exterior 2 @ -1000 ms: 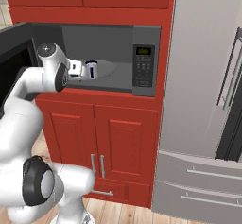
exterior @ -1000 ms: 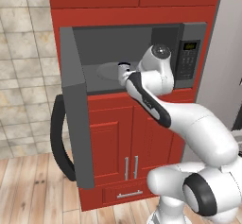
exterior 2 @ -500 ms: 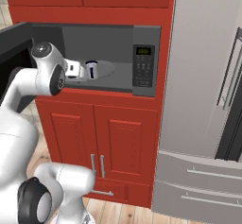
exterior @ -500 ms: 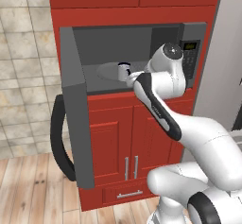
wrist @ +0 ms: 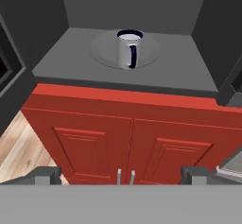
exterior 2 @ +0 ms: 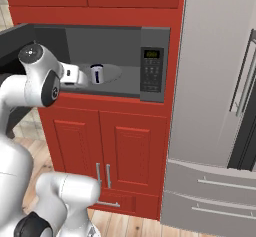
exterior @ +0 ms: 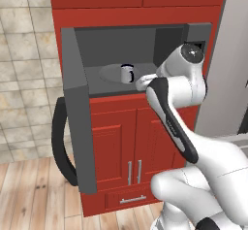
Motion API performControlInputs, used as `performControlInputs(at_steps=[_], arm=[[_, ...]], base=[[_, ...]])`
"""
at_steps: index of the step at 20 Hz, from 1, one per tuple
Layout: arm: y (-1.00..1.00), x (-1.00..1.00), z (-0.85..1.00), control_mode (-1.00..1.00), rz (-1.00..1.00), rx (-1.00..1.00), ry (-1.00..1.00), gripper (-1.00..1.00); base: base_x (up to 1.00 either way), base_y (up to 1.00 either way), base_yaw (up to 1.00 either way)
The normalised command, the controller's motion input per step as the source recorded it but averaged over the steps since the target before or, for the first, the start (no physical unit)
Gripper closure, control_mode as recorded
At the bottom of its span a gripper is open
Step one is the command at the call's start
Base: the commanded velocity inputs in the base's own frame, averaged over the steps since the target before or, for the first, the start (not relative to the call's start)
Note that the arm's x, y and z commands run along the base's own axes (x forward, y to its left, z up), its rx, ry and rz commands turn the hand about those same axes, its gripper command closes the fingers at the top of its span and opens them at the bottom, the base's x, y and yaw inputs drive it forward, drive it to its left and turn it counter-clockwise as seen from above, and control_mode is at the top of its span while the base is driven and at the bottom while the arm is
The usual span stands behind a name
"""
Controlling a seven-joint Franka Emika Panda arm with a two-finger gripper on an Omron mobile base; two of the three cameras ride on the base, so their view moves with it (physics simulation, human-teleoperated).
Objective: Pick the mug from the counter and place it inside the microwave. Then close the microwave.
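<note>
The pale mug [wrist: 128, 49] stands upright on the round turntable [wrist: 105, 53] inside the open microwave [exterior 2: 151, 71], its handle facing the hand camera. The same mug [exterior: 127, 73] [exterior 2: 96, 73] sits left of centre in the cavity. My gripper [wrist: 122, 176] is open with nothing between its fingertips [wrist: 47, 175]. It hangs in front of the cavity's mouth, a short way back from the mug. The hand [exterior: 144, 82] [exterior 2: 73, 75] is level with the microwave floor. The counter is out of view.
The microwave door [exterior: 77, 112] swings out to the left, and its thick black handle [exterior: 60, 146] curves toward the floor. Red cabinet doors [wrist: 132, 147] sit below. A grey refrigerator [exterior 2: 215, 106] stands at the right, with a tiled wall [exterior: 24, 78] at the left.
The hand has drawn back out of the microwave cavity, away from the mug, at about the same height. The mug stays on the turntable. The gripper remains open.
</note>
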Motion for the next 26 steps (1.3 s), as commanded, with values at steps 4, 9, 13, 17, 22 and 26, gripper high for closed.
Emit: performControlInputs(at_steps=[4, 9, 13, 17, 22, 26], arm=[[-0.02, -0.56, 0.16, -1.0, 0.0, 0.0, -0.09, -1.0], [-0.01, -0.62, 0.19, -1.0, 0.0, 0.0, -0.03, -1.0], [0.0, -0.6, 0.39, -1.0, 0.0, 0.0, 0.0, -1.0], [0.0, -0.54, 0.48, -1.0, 0.0, 0.0, 0.01, -1.0], [0.0, -0.59, 0.24, -1.0, 0.0, 0.0, 0.0, -1.0], [0.0, -0.58, 0.05, -1.0, 0.0, 0.0, 0.0, -1.0]], base=[[0.0, 0.0, 0.0], [0.0, 0.0, 0.0], [0.0, 0.0, 0.0], [0.0, 0.0, 0.0], [0.0, 0.0, 0.0], [0.0, 0.0, 0.0]])
